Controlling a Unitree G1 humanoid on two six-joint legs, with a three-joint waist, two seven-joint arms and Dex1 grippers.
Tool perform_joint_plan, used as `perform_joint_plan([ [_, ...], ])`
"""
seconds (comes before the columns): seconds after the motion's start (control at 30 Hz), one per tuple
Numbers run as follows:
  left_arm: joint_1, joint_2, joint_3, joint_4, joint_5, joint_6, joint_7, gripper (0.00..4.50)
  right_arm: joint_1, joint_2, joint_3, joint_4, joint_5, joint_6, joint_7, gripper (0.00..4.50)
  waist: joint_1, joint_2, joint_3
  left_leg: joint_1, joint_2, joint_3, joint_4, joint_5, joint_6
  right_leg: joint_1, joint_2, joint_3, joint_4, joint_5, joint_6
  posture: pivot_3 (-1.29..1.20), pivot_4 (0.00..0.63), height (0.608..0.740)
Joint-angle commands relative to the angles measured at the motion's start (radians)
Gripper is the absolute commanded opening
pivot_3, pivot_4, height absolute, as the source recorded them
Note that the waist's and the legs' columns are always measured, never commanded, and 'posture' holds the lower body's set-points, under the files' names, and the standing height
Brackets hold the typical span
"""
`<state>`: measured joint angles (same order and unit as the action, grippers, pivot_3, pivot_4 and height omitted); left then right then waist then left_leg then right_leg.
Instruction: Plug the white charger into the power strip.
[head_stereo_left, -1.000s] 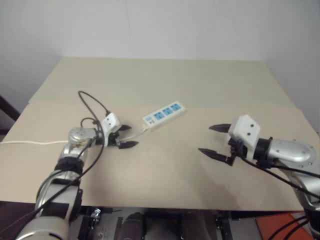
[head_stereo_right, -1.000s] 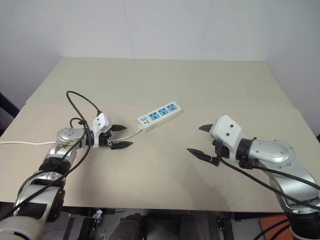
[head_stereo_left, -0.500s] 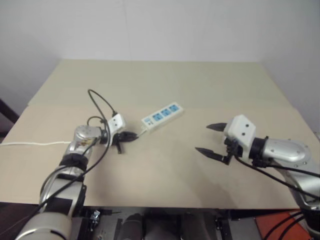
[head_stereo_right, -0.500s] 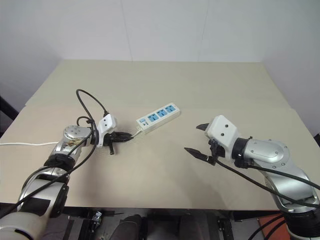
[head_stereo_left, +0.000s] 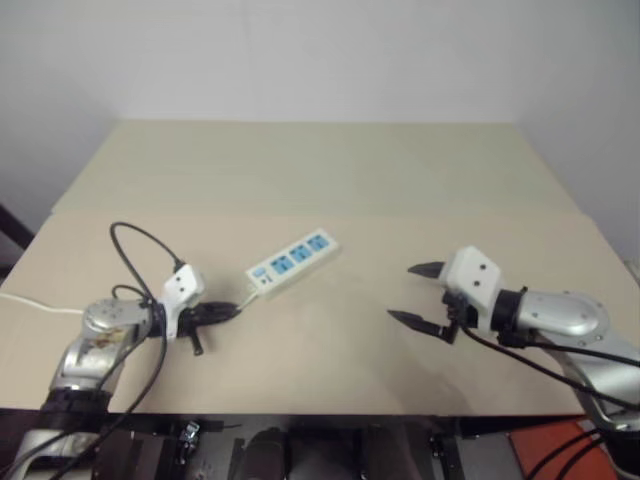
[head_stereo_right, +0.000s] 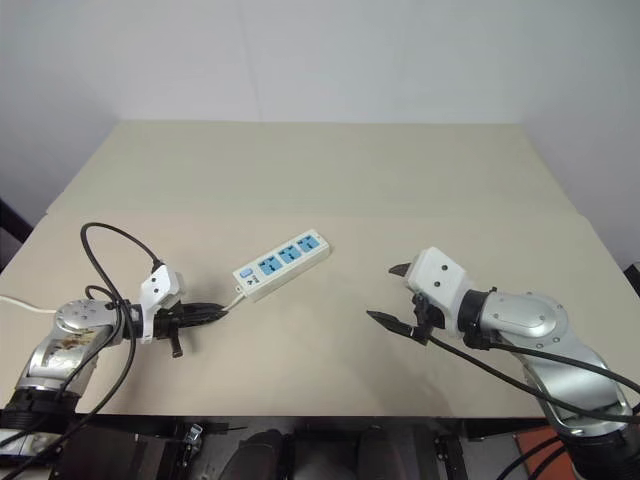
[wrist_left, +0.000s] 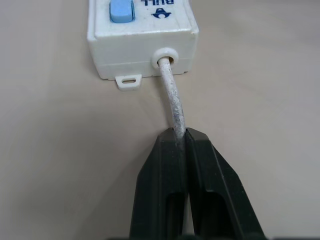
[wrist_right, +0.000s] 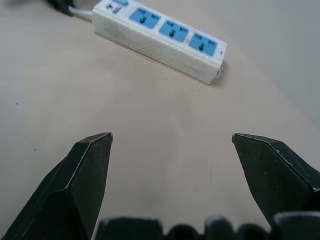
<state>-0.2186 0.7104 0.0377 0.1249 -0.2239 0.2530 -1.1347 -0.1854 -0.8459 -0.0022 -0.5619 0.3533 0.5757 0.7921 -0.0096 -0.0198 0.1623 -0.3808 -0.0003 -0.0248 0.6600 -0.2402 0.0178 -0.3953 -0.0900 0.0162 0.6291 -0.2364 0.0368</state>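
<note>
Left wrist view: left claw pinched shut on cable; strip lies just ahead, long axis running away from it. Right claw gapes empty, farther off. Charger unseen.

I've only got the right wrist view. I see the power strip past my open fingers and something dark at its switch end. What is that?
Observer: That is the left gripper, shut on the power strip's white cable just short of where it enters the casing.
Operator: Is the strip lifted?
Observer: No. The head views show it lying flat on the table, slanted, sockets facing up.
Operator: Where does the cable lead?
Observer: Behind the left arm it shows again, running to the table's left edge.
</note>
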Motion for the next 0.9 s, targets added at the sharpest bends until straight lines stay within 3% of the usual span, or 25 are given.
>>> perform_joint_plan([
  [0.03,0.028,-0.014,0.009,-0.065,-0.005,-0.041,0.042,0.83,-0.021,0.003,0.003,0.004,-0.02,-0.034,0.004,4.5,0.006,0.0,0.0,0.0,0.0,0.0,0.0,0.0,0.0,0.0,0.0,0.0,-0.001,0.0,0.0,0.0,0.15,0.74],
  [0.27,0.063,-0.03,0.059,-0.148,-0.038,-0.079,0.114,2.99,-0.003,0.0,-0.011,0.022,-0.026,-0.06,0.021,4.5,0.008,0.0,0.0,-0.005,-0.001,0.0,0.0,0.0,0.0,-0.004,-0.001,0.0,-0.001,0.0,0.0,0.0,0.15,0.74],
  [0.43,0.119,-0.045,0.111,-0.197,-0.055,-0.213,0.142,4.49,0.014,0.004,-0.02,0.019,-0.029,-0.065,0.01,4.5,0.003,0.0,0.0,-0.004,0.0,0.0,0.0,0.0,0.0,-0.004,-0.001,0.0,-0.001,0.0,-0.001,0.0,0.15,0.74],
  [0.57,0.087,-0.119,0.137,-0.131,-0.042,-0.361,0.214,4.49,0.028,0.01,-0.016,0.024,-0.027,-0.074,0.011,4.5,0.008,0.0,0.0,-0.004,0.0,0.0,0.0,0.0,0.0,-0.003,-0.001,0.0,-0.001,0.0,-0.001,0.0,0.15,0.74],
  [0.9,-0.053,-0.256,0.052,0.197,-0.041,-0.456,0.188,4.49,0.02,0.041,-0.004,0.042,-0.059,-0.08,0.001,4.5,0.013,-0.001,0.0,-0.003,-0.003,0.0,0.0,0.0,0.0,-0.001,0.0,-0.001,-0.001,0.0,-0.001,0.0,0.15,0.74],
])
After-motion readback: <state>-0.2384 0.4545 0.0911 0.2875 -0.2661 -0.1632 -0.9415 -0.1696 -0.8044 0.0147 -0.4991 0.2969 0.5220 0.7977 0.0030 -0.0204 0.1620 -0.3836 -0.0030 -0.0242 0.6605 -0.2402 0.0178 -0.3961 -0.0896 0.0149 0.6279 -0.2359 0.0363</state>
